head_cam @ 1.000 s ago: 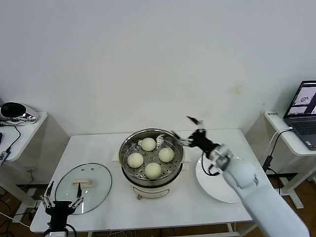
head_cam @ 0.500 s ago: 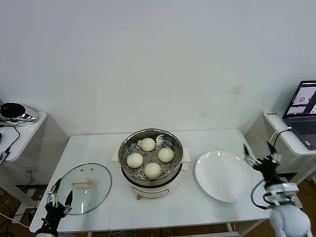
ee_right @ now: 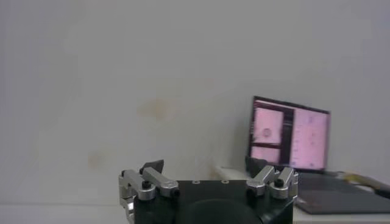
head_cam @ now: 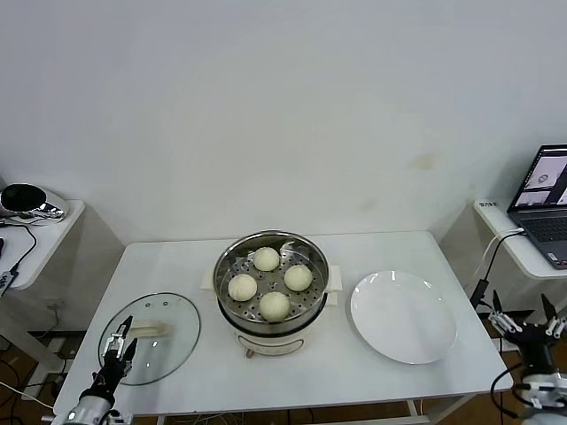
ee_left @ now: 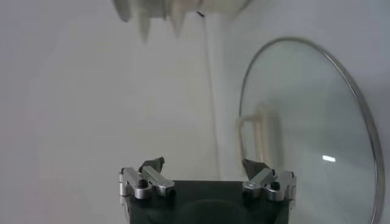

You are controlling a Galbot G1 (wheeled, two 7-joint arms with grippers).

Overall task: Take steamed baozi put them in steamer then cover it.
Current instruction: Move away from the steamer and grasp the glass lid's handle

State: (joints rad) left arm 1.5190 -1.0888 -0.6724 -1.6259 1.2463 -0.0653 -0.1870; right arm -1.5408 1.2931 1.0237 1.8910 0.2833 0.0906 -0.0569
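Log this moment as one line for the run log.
baozi: four in steamer | cover: on table, off | left gripper: open over cover | right gripper: open, off table | plate: bare

Left arm cut off by head view's bottom edge; only left gripper [head_cam: 118, 341] shows, over the lid [head_cam: 151, 337] rim. Right gripper [head_cam: 530, 320] at bottom-right corner, arm mostly out of frame. Laptop [head_cam: 542, 202] cropped by right edge. Left wrist view: lid partly cut off, steamer [ee_left: 177, 11] base blurred.
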